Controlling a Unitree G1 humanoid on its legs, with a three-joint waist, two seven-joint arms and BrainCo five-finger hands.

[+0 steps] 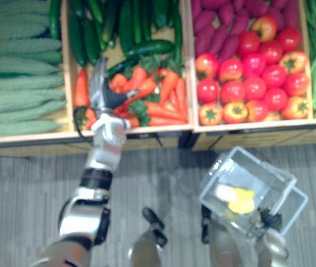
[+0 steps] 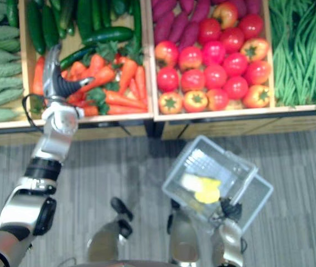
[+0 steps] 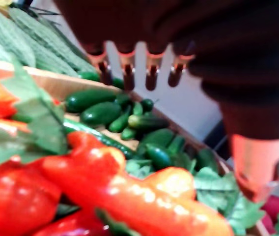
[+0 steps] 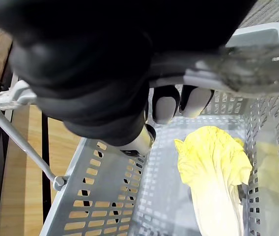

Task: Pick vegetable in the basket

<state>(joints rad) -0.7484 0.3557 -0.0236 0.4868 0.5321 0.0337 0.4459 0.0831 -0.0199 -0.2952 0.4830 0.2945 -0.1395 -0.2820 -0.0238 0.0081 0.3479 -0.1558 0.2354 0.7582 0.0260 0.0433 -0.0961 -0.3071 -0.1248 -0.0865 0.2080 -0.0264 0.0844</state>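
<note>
We've got a heap of carrots (image 1: 166,86). Right of them and lower, the basket (image 4: 100,206) hangs from our clenched right hand (image 4: 95,83), 1 yellow cabbage (image 4: 213,167) inside. Our left hand (image 1: 103,89) hovers over the carrots, fingers straight, grasping nothing.

my two head views look steeply down from above onto the crates (image 1: 147,129) and the floor (image 1: 24,189) in front of them. they sit side by side and face the same way, so both take in the carrots (image 1: 158,94), the tomatoes (image 1: 252,78) and the basket (image 1: 258,167). the left eye takes in more of the gourds (image 1: 19,72), the right eye more of the beans (image 2: 302,50). my left wrist view looks along the left hand (image 3: 203,44) from very close, low over the carrots and facing the cucumbers (image 3: 95,105) behind them. my right wrist view looks past the right hand (image 4: 90,73) straight down into the basket, very near.
</note>
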